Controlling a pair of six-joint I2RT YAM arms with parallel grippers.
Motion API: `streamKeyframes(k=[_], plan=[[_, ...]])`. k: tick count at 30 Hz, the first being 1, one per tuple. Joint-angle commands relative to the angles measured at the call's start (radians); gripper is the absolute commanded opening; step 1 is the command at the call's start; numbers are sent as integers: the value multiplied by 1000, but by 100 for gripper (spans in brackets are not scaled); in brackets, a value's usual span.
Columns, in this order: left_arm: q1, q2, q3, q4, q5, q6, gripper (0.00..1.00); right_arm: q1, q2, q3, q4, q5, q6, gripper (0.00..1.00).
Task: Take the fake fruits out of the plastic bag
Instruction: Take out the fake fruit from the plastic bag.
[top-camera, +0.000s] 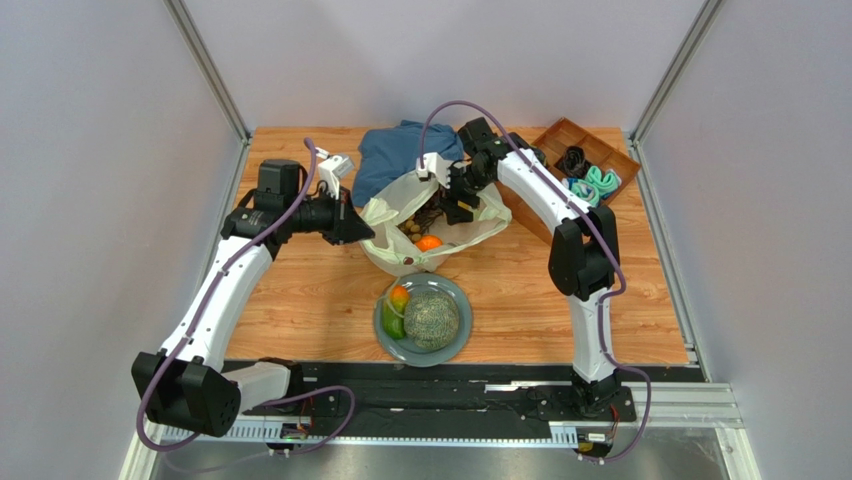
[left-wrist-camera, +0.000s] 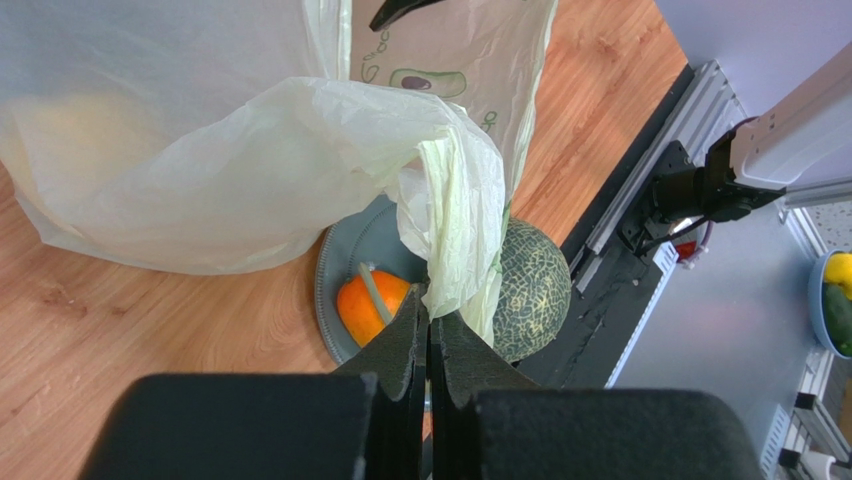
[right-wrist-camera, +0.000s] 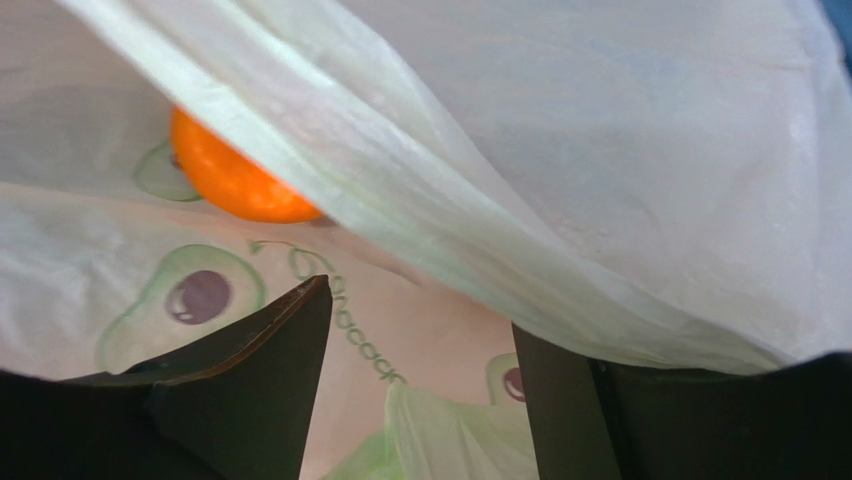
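From above, the plastic bag (top-camera: 400, 215) lies on the wooden table (top-camera: 300, 300) between the two arms, with its mouth open. The left gripper (top-camera: 358, 228) pinches the bag's left edge. The right gripper (top-camera: 458, 205) reaches down into the mouth, and from here I cannot tell how its jaws stand. An orange in the bag (top-camera: 428, 242) shows near the front, with dark and tan bits behind it. Just in front of the bag sits a grey plate (top-camera: 440, 283). On it are the melon (top-camera: 432, 320), a mango-like fruit on the plate (top-camera: 398, 297) and a green piece (top-camera: 392, 323), all already out.

In the left wrist view, the jaws are shut tight on a bunched strip of the bag. The bag is thin, soft and crinkly (I think it would slip or tear if pulled hard). A thick, bunched fold like this one looks like the best place to hold it.

In the right wrist view, the jaws are wide apart inside the bag with nothing between them. The orange in the bag lies just ahead, partly under a fold of the bag. It looks light, hard, smooth and round, so it may roll away or pop out of a pinch. I would grab it across its middle and keep the bag out of the fingers.
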Motion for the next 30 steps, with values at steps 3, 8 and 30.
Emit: streamKeyframes(k=[3,8,30], plan=[[-30,18,30,2,24,40,0,38,15,53,-187,-151,129,74],[-34,9,21,8,24,25,0,55,27,3,-65,-67,463,100],[13,-316,-206,-273,70,-58,0,279,-85,-298,306,392,1220,100]])
